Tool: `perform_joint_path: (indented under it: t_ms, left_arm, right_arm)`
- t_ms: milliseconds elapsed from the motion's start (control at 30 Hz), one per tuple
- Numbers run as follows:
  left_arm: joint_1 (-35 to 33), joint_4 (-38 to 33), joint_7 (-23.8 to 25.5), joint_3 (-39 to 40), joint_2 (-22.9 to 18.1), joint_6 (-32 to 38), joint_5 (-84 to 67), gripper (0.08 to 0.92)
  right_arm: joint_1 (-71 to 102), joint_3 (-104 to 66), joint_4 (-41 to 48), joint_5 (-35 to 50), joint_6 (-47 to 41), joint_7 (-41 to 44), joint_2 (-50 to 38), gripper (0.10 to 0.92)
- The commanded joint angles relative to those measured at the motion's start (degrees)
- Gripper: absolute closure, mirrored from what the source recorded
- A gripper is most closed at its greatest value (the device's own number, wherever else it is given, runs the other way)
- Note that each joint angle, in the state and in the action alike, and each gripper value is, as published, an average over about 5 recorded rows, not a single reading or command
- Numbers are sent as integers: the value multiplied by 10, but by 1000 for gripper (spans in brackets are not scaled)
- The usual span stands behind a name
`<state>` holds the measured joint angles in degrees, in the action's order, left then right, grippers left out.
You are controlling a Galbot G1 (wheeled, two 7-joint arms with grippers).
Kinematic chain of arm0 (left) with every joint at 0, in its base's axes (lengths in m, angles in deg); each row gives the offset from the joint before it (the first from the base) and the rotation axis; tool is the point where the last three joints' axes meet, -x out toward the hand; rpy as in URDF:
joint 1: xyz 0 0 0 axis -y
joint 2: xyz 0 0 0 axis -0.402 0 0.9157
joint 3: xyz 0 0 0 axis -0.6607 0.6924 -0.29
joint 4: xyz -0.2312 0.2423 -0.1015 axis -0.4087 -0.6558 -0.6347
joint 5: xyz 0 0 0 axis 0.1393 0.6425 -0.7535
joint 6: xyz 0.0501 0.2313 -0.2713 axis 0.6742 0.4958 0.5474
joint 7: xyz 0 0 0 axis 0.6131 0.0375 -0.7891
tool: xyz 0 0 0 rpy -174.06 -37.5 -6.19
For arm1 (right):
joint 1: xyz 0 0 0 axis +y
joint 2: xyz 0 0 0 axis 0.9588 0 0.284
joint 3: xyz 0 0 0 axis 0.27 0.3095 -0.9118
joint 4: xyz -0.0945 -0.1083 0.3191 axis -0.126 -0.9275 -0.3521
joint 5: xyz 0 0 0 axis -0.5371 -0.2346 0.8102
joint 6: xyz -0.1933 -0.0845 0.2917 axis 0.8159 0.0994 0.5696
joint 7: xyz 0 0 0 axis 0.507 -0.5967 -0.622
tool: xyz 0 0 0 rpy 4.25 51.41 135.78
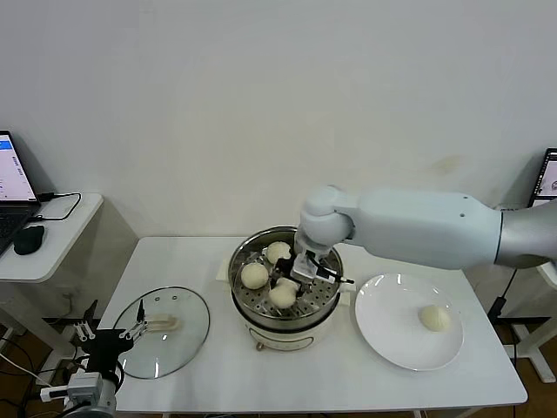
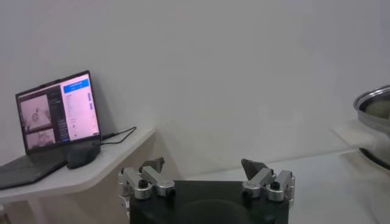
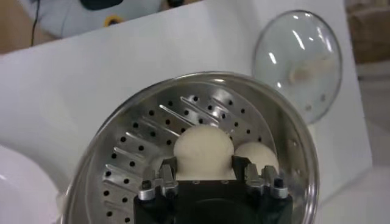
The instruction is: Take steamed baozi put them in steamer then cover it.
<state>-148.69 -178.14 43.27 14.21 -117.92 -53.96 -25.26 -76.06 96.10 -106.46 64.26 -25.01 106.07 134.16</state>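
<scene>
The steamer [image 1: 237, 266] stands mid-table and holds three baozi: one at the back [image 1: 278, 252], one on the left [image 1: 254, 275], one at the front [image 1: 280, 296]. My right gripper [image 1: 296, 277] reaches into the pot. In the right wrist view it [image 3: 203, 165] is shut on a baozi [image 3: 203, 149] low over the perforated tray [image 3: 131, 146], with another baozi [image 3: 261, 157] beside it. A fourth baozi [image 1: 434, 317] lies on the white plate [image 1: 392, 340]. The glass cover [image 1: 165, 331] lies flat left of the steamer, at the upper right in the right wrist view [image 3: 298, 55]. My left gripper [image 1: 109, 335] is open beside it.
A side table [image 1: 52, 252] on the left carries a laptop [image 2: 58, 115] and a mouse [image 1: 29, 239]. In the left wrist view my open left gripper [image 2: 204, 164] faces the wall, with the steamer's rim [image 2: 375, 103] at the picture's edge. A second screen [image 1: 548, 178] shows at far right.
</scene>
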Motion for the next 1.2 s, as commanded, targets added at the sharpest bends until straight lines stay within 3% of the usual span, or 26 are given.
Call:
perform_joint_path:
  t_ms: [33, 367, 500, 733, 900, 1067, 1200]
  left_arm:
    - [0, 1, -1, 0, -2, 1, 1, 177]
    - [1, -2, 0, 0, -1, 1, 1, 177]
    - [2, -2, 1, -4, 8, -1, -1, 177]
    - [7, -3, 4, -8, 21, -3, -7, 177]
    - [13, 2, 6, 2, 26, -3, -7, 177]
    - [16, 3, 7, 10, 32, -3, -7, 177]
    - [16, 1, 7, 13, 35, -3, -6, 177]
  right_arm:
    - [8, 8, 4, -34, 37, -4, 14, 433]
    - [-18, -7, 7, -34, 35, -12, -7, 215]
    - [-54, -17, 0, 19, -39, 6, -51, 203]
    - [-94, -32, -47, 152, -294, 0, -165, 203]
    - [-83, -38, -103, 195, -408, -25, -280, 203]
    - [-31, -73, -121, 187, -437, -20, -375, 203]
    - [31, -104, -100, 127, -388, 19, -421, 203]
